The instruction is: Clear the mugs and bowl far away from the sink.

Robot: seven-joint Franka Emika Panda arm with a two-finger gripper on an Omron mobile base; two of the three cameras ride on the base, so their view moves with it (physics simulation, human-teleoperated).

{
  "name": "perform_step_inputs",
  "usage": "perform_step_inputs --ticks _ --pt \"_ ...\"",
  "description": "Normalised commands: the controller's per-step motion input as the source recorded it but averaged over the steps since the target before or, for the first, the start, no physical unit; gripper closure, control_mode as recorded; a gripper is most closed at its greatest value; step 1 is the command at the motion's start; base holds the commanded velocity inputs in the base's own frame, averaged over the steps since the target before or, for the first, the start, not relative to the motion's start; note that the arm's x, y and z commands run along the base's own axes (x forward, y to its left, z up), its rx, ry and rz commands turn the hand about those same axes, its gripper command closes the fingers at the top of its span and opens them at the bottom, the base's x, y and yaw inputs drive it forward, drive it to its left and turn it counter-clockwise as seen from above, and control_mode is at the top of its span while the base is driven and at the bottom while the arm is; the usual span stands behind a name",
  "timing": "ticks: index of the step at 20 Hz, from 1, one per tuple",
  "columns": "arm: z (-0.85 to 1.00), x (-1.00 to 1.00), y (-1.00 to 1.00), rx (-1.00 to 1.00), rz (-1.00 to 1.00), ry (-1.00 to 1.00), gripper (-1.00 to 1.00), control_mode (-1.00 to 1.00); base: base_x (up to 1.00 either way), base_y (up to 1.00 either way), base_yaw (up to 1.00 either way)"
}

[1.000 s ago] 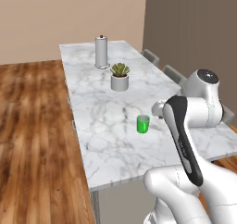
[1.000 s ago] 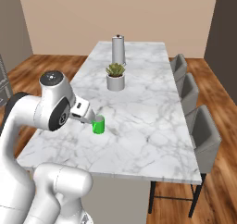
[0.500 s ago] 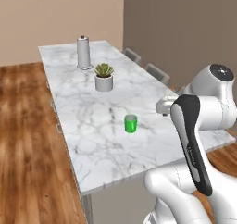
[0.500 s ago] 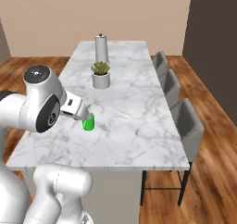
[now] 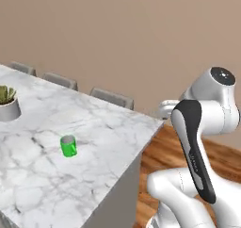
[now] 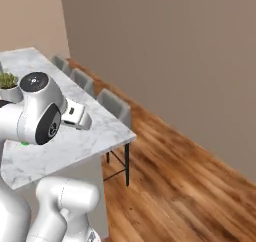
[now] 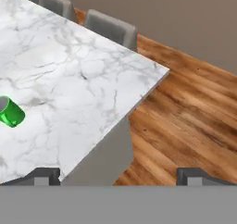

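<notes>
Pincer (image 7: 118,174) gapes wide, empty, past the marble table's (image 7: 69,65) corner; green mug (image 7: 10,112) stands alone.

Marble-topped island (image 5: 108,128): white with grey veining, grey side panel below, corner seen at right. Grey upholstered chairs (image 5: 112,98): three, ranged along the island's far edge, backs showing above the top. Floor (image 6: 185,186): reddish-brown wood planks. Walls (image 6: 165,51): plain, painted tan-beige, evenly lit. White potted plant (image 5: 8,104): placed on the top at far left.
</notes>
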Motion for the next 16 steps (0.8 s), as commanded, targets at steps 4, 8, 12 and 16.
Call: perform_step_inputs --ticks 4,8,12,16 --pt "0.00 0.00 0.00 0.00 0.00 0.00 -1.00 1.00 0.00 0.00 -1.00" --pt "0.00 0.00 0.00 0.00 0.00 0.00 -1.00 1.00 0.00 0.00 -1.00" --pt "0.00 0.00 0.00 0.00 0.00 0.00 -1.00 1.00 0.00 0.00 -1.00" --pt "0.00 0.00 0.00 0.00 0.00 0.00 -1.00 1.00 0.00 0.00 -1.00"
